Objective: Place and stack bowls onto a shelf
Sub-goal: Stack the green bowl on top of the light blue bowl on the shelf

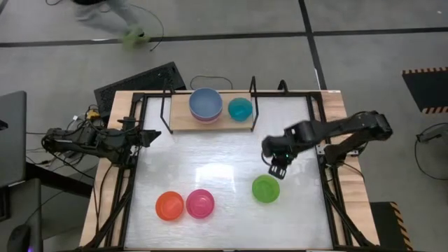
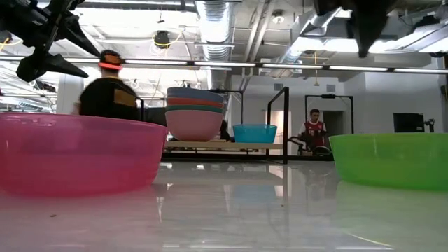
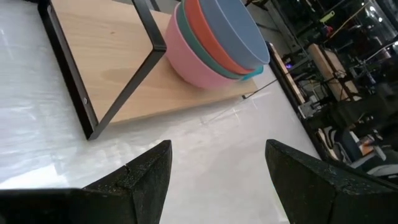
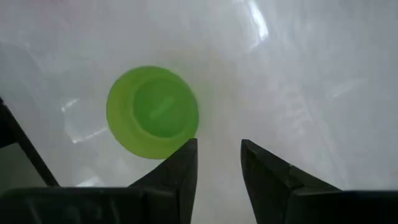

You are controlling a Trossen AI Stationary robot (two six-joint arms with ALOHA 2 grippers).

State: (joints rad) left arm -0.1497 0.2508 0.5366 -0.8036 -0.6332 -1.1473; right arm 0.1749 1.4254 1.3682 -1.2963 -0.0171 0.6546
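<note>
Plastic lime bowl is looking light, stiff, slick; right gripper, fingers parted, is hovering beside its rim, the likeliest hold.

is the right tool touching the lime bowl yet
Apart. In the right wrist view the right tool hangs open above the lime bowl, white tabletop showing between its fingertips; the bowl sits off to one side.

From table height I see a magenta bowl close on the left of the glossy white bench and a lime bowl close on the right. Between them, farther back, the shelf carries a stack of bowls, pink at the bottom and grey-blue on top, with a teal bowl beside it. Two people show in the room behind.
</note>
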